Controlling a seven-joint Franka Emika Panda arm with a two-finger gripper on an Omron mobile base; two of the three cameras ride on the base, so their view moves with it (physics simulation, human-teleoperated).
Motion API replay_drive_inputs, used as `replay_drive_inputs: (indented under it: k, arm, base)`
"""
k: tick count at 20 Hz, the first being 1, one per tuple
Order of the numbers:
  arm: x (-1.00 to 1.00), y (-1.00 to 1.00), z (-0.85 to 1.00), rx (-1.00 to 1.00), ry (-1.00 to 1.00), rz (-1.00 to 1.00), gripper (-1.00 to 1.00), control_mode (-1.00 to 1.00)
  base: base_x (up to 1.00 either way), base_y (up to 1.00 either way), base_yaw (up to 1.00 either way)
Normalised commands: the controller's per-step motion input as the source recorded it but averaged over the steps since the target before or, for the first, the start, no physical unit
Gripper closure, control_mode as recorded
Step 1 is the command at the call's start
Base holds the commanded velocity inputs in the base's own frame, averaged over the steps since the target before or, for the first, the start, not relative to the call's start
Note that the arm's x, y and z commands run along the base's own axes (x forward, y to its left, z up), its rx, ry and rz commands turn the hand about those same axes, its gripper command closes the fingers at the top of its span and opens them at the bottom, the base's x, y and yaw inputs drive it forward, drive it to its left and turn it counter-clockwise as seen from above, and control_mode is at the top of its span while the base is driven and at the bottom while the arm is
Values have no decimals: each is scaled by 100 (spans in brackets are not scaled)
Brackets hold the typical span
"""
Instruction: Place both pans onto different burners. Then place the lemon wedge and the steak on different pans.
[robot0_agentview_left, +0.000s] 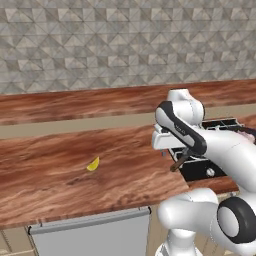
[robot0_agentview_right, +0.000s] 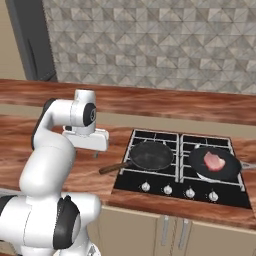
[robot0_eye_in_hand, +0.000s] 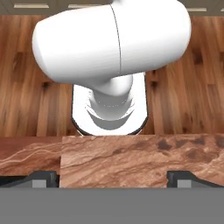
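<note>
Two pans (robot0_agentview_right: 151, 154) are sitting on separate burners, steak (robot0_agentview_right: 214, 161) lying in the right one. Jaws (robot0_eye_in_hand: 112, 180) are standing apart, empty. Next, I judge, comes reaching toward nine o'clock for the lemon wedge (robot0_agentview_left: 93, 164) on the worktop (robot0_agentview_left: 60, 170).

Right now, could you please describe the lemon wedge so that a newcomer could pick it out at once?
Start at the black cooktop and move left along the wooden counter. The lemon wedge lies alone on the bare wood, a small bright yellow crescent, unlike the pink steak sitting in a pan.
</note>
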Motion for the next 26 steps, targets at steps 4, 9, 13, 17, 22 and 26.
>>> replay_drive_inputs:
  k: [4,9,13,17,22,26]
  arm:
    - [0,0,0,0,0,0,-100,100]
    - [0,0,0,0,0,0,-100,100]
    - [0,0,0,0,0,0,-100,100]
    - [0,0,0,0,0,0,-100,100]
    - [19,16,0,0,0,0,-100,-100]
    - [28,54,0,0,1,0,-100,-100]
  base:
    - [3,43,0]
    - [2,45,0]
    - [20,35,0]
    - [26,25,0]
    - [5,4,0]
    - [0,0,0]
